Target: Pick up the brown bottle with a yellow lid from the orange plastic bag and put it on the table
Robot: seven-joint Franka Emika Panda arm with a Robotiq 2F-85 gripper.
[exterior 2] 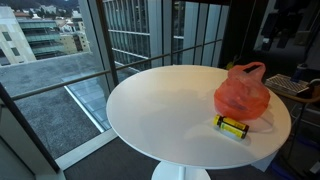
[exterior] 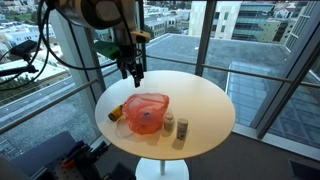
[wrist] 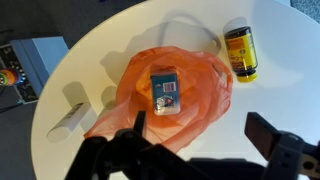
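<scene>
The brown bottle with a yellow lid [wrist: 240, 52] lies on its side on the round white table [wrist: 280, 80], just beside the orange plastic bag [wrist: 205, 95], not inside it. It shows in both exterior views [exterior 2: 232, 127] [exterior: 115, 112], as does the bag [exterior 2: 243, 92] [exterior: 147, 112]. A small blue and white box [wrist: 166, 93] lies in the bag's open mouth. My gripper [wrist: 200, 135] is open and empty, hanging above the bag's near edge. In an exterior view the gripper [exterior: 132, 68] is well above the table, behind the bag.
Two small white bottles [exterior: 175, 127] stand on the table next to the bag, and one of them shows clearly in the wrist view [wrist: 75, 118]. Glass window walls surround the table. A grey device [wrist: 25, 65] sits beyond the table's edge.
</scene>
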